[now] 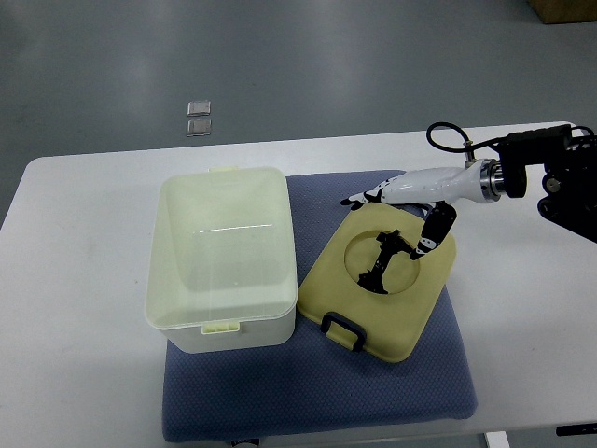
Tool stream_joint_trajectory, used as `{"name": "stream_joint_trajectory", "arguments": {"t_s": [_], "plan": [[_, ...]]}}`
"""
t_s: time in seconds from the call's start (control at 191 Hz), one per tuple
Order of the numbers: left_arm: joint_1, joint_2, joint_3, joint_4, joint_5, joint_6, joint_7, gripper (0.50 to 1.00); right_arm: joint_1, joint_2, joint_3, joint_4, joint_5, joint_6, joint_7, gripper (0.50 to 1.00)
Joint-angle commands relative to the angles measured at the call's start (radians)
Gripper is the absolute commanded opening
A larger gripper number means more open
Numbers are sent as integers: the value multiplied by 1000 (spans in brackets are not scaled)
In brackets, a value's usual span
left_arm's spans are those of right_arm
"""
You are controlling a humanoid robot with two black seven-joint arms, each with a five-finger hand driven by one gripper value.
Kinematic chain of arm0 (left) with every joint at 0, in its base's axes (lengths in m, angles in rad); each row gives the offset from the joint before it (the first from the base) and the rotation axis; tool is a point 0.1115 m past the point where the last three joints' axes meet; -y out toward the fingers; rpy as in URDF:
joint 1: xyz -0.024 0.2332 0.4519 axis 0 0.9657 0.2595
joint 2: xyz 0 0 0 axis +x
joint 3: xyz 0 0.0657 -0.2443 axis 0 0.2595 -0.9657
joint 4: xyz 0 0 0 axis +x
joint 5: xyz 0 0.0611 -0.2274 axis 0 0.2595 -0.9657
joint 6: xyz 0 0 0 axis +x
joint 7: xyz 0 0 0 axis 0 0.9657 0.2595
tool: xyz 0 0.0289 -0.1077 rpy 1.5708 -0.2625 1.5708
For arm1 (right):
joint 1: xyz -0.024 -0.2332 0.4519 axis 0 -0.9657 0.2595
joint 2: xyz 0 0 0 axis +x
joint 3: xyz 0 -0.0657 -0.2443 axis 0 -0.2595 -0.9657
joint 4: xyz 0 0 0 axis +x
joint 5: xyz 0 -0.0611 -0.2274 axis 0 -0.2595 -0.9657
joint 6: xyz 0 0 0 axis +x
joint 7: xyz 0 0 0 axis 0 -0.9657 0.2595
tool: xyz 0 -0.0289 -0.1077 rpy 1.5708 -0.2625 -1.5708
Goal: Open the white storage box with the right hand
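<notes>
The white storage box (221,261) stands without a lid on the left part of the blue mat (317,401), its inside showing. Its pale yellow lid (410,308) lies flat on the mat just to the right, with a black latch (343,329) at its near edge and a round recess (359,252) in the middle. My right hand (396,217) comes in from the right and hovers over the lid's far edge. Its fingers (362,199) stretch out to the left and the thumb (431,236) points down toward the lid. It holds nothing.
The mat lies on a white table (84,280). Two small grey squares (199,118) lie on the floor beyond the table. A brown box corner (564,9) shows at the top right. My right arm's black wrist and cable (541,173) hang over the table's right side.
</notes>
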Motion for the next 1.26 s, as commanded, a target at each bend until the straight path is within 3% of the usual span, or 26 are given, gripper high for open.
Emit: {"name": "stream_joint_trajectory", "arguments": {"t_s": [0.0,0.188,0.308,0.397,0.57,0.847,1.103,1.255], "plan": [[0,0,2,-2,1,0,-1,1000,2,-8,74,-29,138,50,-10,930],[0,0,3,-4,1,0,0,1000,-14,76,317,-139,580,1,-84,928],[0,0,3,-4,1,0,0,1000,-82,174,409,-156,952,-111,-189,928],[0,0,3,-4,1,0,0,1000,-122,226,449,-159,1242,-237,-286,928],[0,0,0,-2,0,0,0,1000,-148,312,458,-233,1635,-366,-324,930],[0,0,5,-5,1,0,0,1000,-277,375,507,-285,1727,-348,-303,930],[0,0,3,-4,1,0,0,1000,-343,388,555,-299,1727,-210,-297,930],[0,0,5,-4,1,0,0,1000,-358,411,558,-323,1726,-165,-242,930]]}}
